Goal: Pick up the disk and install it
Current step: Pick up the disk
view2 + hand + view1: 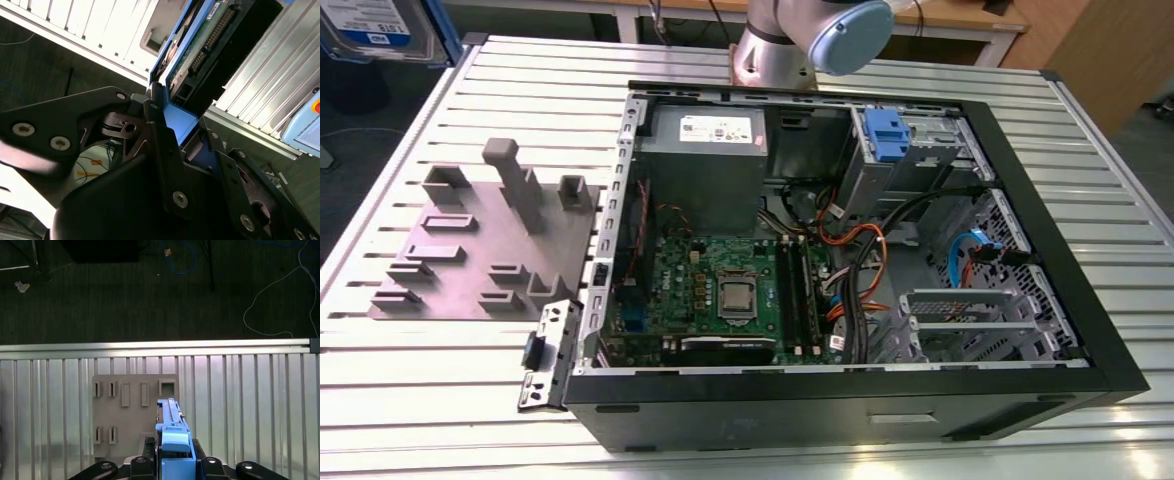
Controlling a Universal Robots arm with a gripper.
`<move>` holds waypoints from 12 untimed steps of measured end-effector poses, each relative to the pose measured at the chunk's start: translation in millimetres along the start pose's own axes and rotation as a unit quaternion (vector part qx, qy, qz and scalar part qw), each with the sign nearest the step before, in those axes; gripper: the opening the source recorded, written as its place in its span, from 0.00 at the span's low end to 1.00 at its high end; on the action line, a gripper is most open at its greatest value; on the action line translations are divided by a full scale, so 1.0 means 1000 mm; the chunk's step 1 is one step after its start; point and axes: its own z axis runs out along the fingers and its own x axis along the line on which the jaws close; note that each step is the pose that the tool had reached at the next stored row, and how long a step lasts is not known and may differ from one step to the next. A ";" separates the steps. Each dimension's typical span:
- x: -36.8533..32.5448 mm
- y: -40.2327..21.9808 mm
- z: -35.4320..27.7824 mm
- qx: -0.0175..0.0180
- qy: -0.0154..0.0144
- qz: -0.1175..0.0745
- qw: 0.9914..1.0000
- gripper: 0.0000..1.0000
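The disk (173, 432) is seen edge-on in the first wrist view, its blue side rail facing the camera, high above the grey fixture plate (132, 390). My gripper (175, 465) is shut on it, with a black finger on each side. In the second wrist view the disk's green circuit-board side (200, 42) and blue rail (181, 122) stick out from between the black fingers (162, 145). In the exterior view the disk's white-and-blue label (374, 25) shows at the upper left corner, off the table's edge.
An open computer case (1067, 330) lies on the slatted aluminium table (440, 350), with the motherboard, cables and a drive bay holding a blue bracket (886, 135). The grey fixture plate (467, 250) with upright posts stands at the exterior view's left. The arm's base (781, 45) is behind the case.
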 end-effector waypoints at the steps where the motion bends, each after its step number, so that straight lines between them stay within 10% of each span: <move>1: 0.0016 -0.0001 -0.0001 0.000 0.000 0.000 1.000 0.37; 12: 0.0097 -0.0004 -0.0002 0.000 0.000 0.000 1.000 0.37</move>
